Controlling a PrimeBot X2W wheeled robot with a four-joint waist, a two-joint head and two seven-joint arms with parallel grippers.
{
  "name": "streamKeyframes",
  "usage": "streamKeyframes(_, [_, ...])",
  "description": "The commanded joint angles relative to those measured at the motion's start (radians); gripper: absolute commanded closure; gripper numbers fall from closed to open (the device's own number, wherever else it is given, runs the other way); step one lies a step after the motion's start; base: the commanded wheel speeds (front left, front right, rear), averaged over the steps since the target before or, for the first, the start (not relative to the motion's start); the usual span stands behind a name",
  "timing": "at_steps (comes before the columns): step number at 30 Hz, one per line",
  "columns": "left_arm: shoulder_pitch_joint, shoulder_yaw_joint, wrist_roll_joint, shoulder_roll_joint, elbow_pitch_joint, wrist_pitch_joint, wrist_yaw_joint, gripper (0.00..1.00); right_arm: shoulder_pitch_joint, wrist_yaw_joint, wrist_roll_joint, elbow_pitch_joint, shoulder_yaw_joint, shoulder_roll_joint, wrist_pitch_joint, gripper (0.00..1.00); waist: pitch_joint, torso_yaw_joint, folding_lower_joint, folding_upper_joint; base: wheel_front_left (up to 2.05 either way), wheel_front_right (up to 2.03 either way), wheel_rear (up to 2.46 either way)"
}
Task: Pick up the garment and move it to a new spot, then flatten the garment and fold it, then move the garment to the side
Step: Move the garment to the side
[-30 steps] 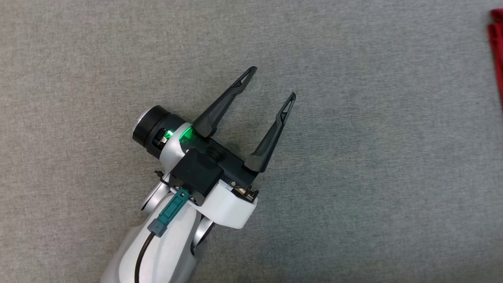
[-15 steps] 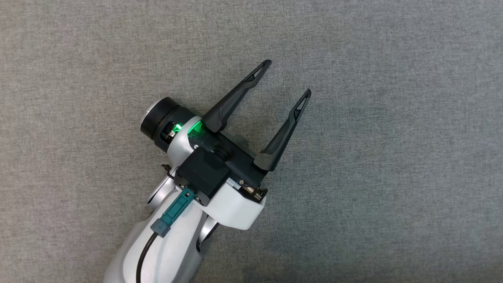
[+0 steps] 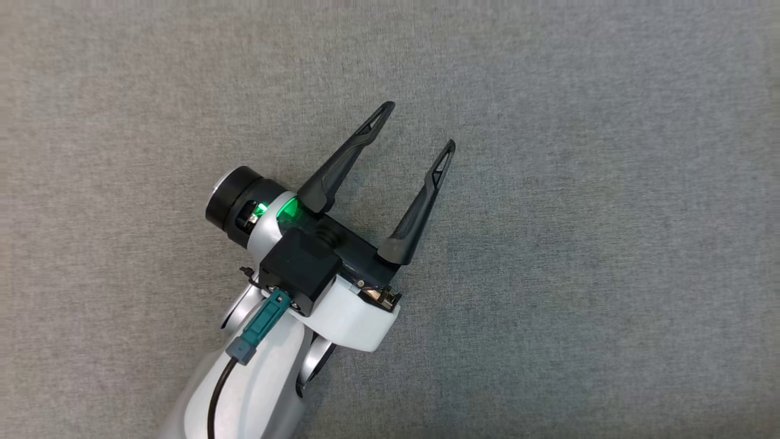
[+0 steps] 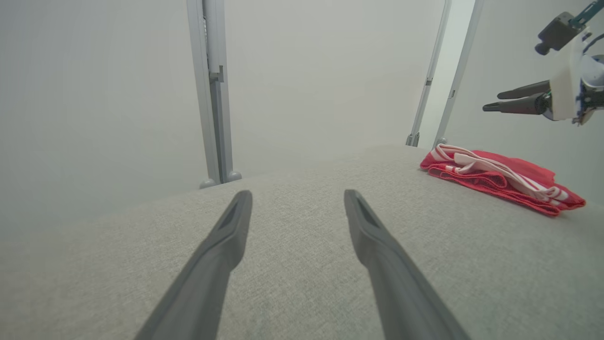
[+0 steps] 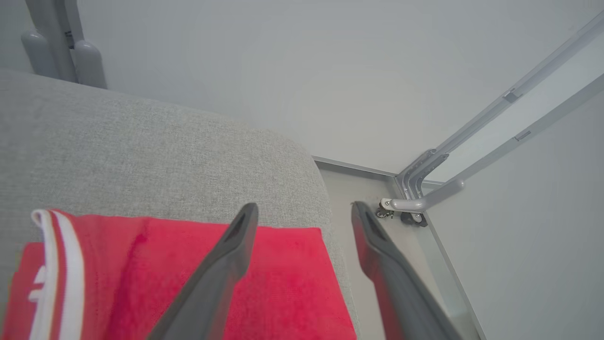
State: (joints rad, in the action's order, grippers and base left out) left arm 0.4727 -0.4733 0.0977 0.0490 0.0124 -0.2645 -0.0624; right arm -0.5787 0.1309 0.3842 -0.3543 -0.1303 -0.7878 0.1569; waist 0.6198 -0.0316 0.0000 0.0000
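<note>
Left pincer [image 3: 419, 125] shifted lower-left, spread; garment [image 4: 500, 182] folded.

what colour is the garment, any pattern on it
Red with white stripes. The garment shows best in the left wrist view.

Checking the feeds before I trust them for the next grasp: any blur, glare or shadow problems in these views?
Head view: even light, sharp weave on the grey surface, only a faint shadow beneath the left jaws, no glare. Left wrist view: hazy, washed-out backdrop, garment clear. Right wrist view: the garment's striped end and the right jaws near the lens are soft, frame poles sharp.
</note>
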Motion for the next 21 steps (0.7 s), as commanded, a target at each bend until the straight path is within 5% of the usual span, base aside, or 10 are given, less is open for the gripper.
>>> streamKeyframes(1, [-0.011, 0.007, 0.004, 0.004, 0.0, -0.001, 0.007, 0.0, -0.014, 0.0, -0.005, 0.018, 0.014, 0.013, -0.003, 0.0, -0.037, 0.002, 0.0, 0.0, 0.0, 0.0, 0.0])
streamKeyframes(21, [-0.253, 0.284, 0.024, 0.004, -0.015, -0.001, 0.072, 0.0, 0.056, 0.0, -0.046, 0.195, 0.267, 0.338, -0.204, 0.0, -0.352, 0.037, 0.0, 0.0, 0.0, 0.0, 0.0])
